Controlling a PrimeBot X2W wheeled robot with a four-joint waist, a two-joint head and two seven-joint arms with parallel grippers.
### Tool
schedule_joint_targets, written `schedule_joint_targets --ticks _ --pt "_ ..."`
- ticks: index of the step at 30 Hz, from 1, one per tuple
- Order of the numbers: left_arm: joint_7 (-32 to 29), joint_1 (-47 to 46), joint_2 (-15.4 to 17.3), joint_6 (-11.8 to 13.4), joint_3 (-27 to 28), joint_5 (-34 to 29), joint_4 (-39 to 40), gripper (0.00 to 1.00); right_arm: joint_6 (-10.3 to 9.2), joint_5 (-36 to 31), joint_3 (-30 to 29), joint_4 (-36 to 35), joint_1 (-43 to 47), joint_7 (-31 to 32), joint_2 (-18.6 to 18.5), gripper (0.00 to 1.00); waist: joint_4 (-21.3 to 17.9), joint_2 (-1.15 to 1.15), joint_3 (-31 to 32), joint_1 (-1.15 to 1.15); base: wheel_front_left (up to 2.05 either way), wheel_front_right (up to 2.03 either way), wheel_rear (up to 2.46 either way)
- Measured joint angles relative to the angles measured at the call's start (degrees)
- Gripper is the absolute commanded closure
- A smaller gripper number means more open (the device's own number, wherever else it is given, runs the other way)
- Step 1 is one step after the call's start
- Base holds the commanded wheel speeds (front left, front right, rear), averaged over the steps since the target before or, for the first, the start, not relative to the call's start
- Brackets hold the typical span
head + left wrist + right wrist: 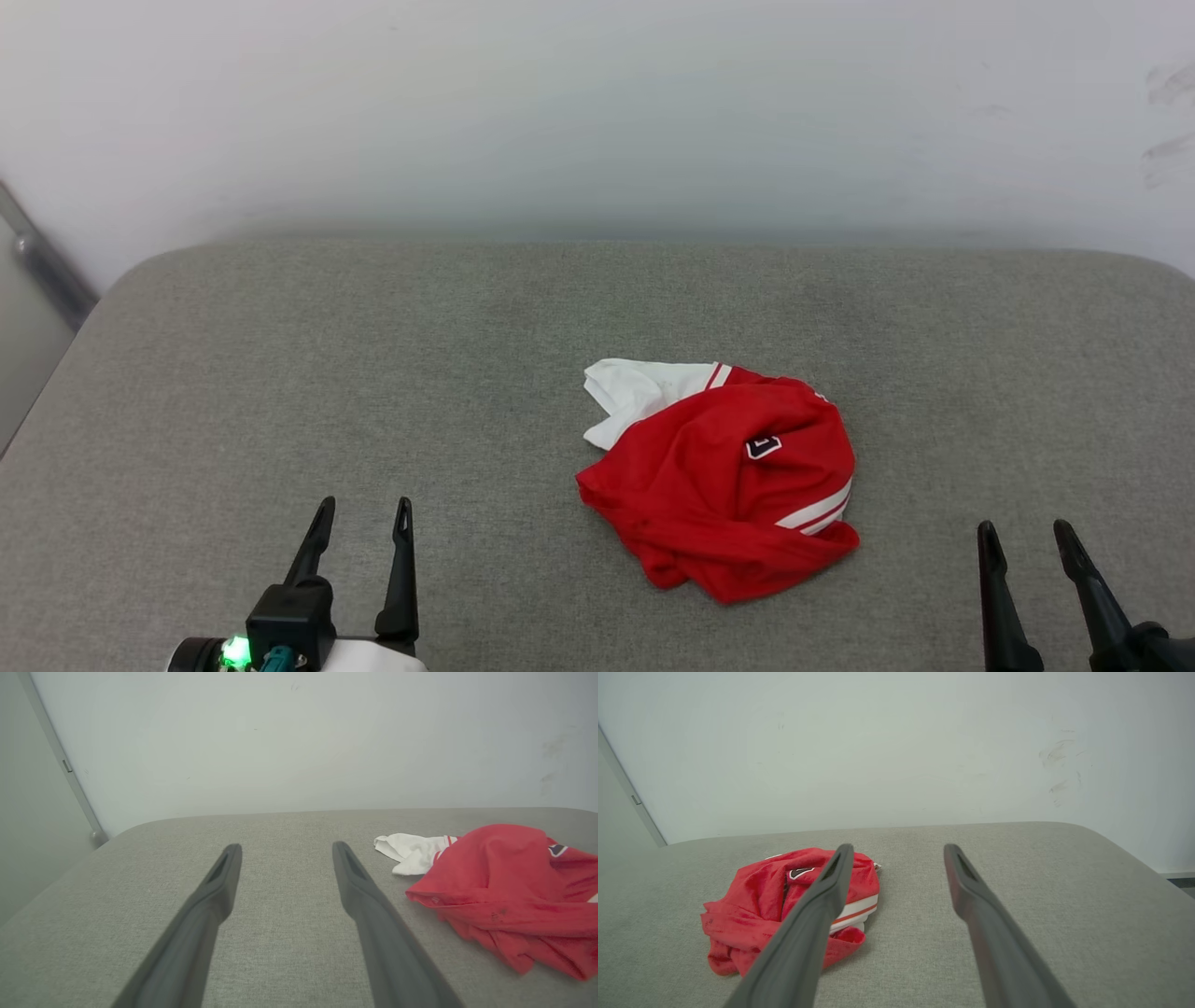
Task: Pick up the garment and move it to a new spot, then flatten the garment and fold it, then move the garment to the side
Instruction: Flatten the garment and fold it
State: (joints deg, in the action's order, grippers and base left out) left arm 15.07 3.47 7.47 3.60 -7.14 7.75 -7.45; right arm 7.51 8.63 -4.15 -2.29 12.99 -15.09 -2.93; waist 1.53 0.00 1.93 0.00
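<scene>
The garment (724,471) lies crumpled in a heap on the grey padded surface, right of centre in the head view: red cloth with a white sleeve poking out at its far left, white stripes on its right, and a scrap of black lettering on top. My left gripper (364,509) stands open at the lower left, well apart from the heap. My right gripper (1025,527) stands open at the lower right, also apart from it. In the left wrist view the garment (507,891) lies right of the open fingers. In the right wrist view the garment (784,900) sits behind the left finger.
The grey padded surface (327,373) stretches wide, with rounded far corners, and meets a pale wall (597,112) at the back. A metal strip (47,266) runs down the wall at the far left. Scuff marks (1167,121) show on the wall at right.
</scene>
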Motion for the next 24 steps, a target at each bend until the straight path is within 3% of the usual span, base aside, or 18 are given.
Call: schedule_joint_targets --ticks 13,24 --pt "0.00 -1.70 -1.90 -4.16 3.28 -1.97 -2.23 0.00 0.00 -0.09 0.01 -0.22 -0.18 0.00 0.00 0.00 -0.15 0.00 -0.46 0.00 0.00 0.00 0.00" --pt "-0.29 -25.51 3.27 -9.54 1.72 -3.08 -10.14 0.00 0.00 -1.37 -0.02 -2.58 -3.43 0.00 0.00 0.00 -1.40 0.00 -4.77 0.00 0.00 0.00 0.00"
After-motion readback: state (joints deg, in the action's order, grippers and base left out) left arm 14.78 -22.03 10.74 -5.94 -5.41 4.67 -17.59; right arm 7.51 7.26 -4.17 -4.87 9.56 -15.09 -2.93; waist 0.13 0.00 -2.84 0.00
